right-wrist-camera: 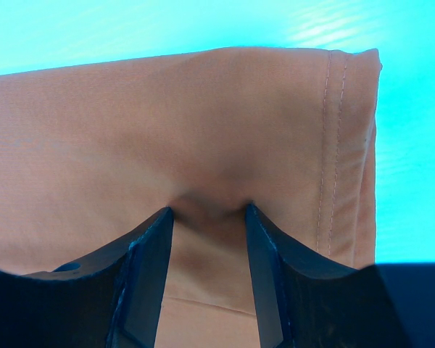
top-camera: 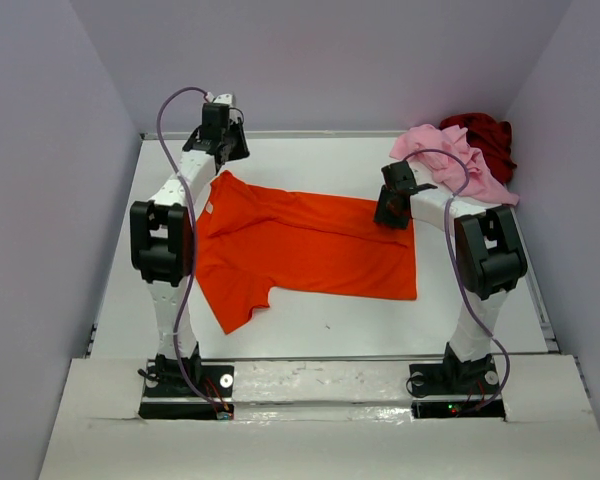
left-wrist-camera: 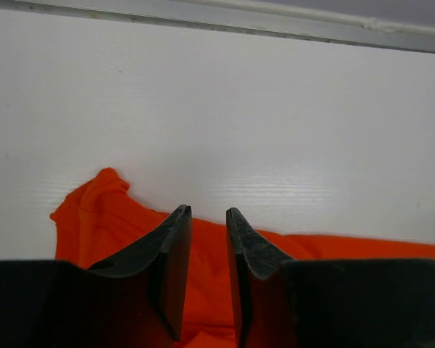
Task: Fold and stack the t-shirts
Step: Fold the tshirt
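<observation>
Right pincer (right-wrist-camera: 207, 210): jaws part-way apart, tips pressed into the orange t-shirt (right-wrist-camera: 167, 123), with a ridge of cloth puckered up between them, so it is grasping the shirt. Grip sits near a corner, just beside the stitched hem (right-wrist-camera: 326, 145). Colours are off in this wrist view: cloth reads dull brown-orange, table reads cyan. Lower parts of the fingers (right-wrist-camera: 148, 275) are cut off by the frame.

Left pincer (left-wrist-camera: 208, 212): narrow gap between the jaws, orange cloth showing in the gap and under both tips. The cloth is not pinched, it just lies below. Finger bases block the lower part of the view. A lump of the shirt's edge sticks out to the left.

Top view: orange shirt lies spread flat mid-table (top-camera: 320, 320), one sleeve (top-camera: 235, 300) pointing toward the arm bases. Left pincer is at its far-left corner, right pincer at its far-right corner; the left one hovers above the shirt, the right arm hides its contact point.

Pink t-shirt (top-camera: 450, 155) is crumpled at the far-right corner, partly behind the right arm's cable. Dark red t-shirt (top-camera: 488, 135) is bunched behind it, touching it, mostly hidden.
</observation>
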